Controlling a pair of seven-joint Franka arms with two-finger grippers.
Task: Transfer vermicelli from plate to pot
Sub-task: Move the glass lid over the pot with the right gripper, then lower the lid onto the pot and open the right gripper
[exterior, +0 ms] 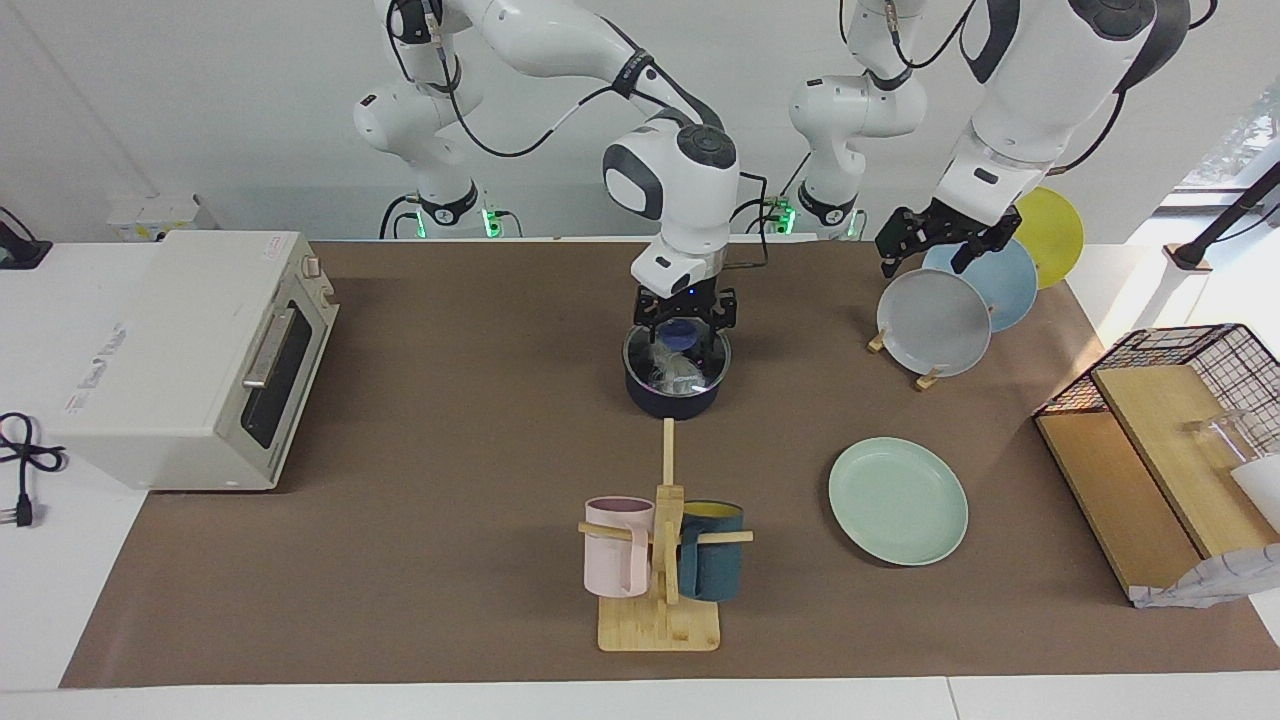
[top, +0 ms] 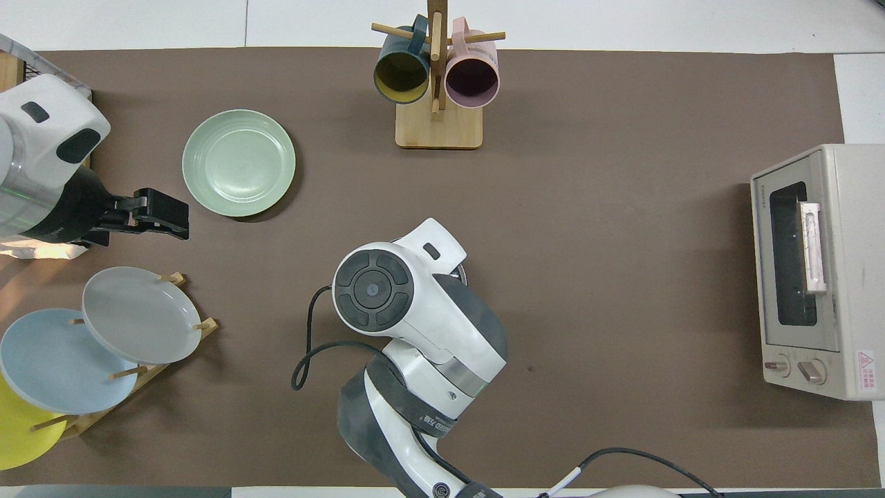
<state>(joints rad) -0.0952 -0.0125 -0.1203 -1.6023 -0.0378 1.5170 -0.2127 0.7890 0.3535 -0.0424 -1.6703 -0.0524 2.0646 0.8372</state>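
Note:
The dark navy pot (exterior: 672, 398) stands mid-table, near the robots. A whitish tangle of vermicelli (exterior: 684, 368) lies inside it, under a clear lid with a blue knob at its middle. My right gripper (exterior: 683, 338) hangs over the pot with its fingers open and reaching down toward the pot's lid. In the overhead view the right arm hides the pot. The mint-green plate (exterior: 898, 500) (top: 238, 162) lies empty toward the left arm's end. My left gripper (exterior: 928, 252) (top: 163, 215) waits open and empty in the air over the plate rack's edge.
A rack (exterior: 930, 378) holds a grey plate (exterior: 935, 322), a light blue plate (exterior: 995, 285) and a yellow plate (exterior: 1052, 235). A wooden mug tree (exterior: 662, 560) with pink and teal mugs stands farther out. A toaster oven (exterior: 190, 355) and a wire basket (exterior: 1190, 370) stand at the table's two ends.

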